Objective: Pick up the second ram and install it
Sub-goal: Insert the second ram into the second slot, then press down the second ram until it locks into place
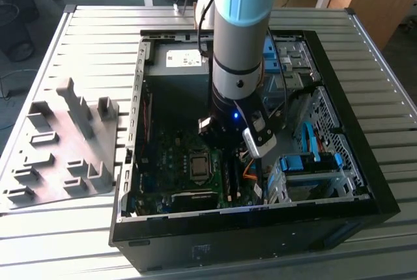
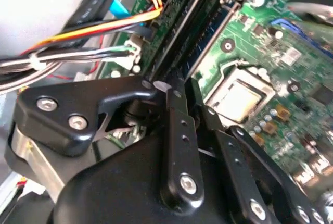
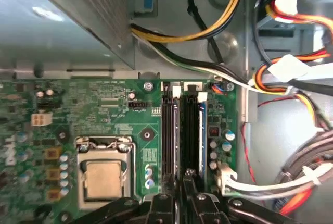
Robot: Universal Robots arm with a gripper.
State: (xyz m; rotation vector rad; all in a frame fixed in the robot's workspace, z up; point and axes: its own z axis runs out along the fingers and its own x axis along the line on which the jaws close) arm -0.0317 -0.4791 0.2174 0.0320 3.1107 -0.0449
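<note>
1. We see the black gripper (image 3: 182, 195) low over the green motherboard's memory slots (image 3: 183, 130), lined up for seating.
2. Fingers look narrow, apparently pinching the dark, thin second ram (image 3: 188, 174) upright at its slot.

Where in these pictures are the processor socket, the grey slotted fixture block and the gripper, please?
Processor socket (image 3: 103, 173), first wrist view: on its pale metal lid.
Grey slotted fixture block (image 1: 62, 146), exterior view: on its flat base among the uprights.
Gripper (image 3: 179, 182), first wrist view: midway between its fingertips, over the memory slots.

table (image 1: 365, 65): ribbed metal | on it: open computer case (image 1: 352, 182), grey fixture block (image 1: 58, 150)
</note>
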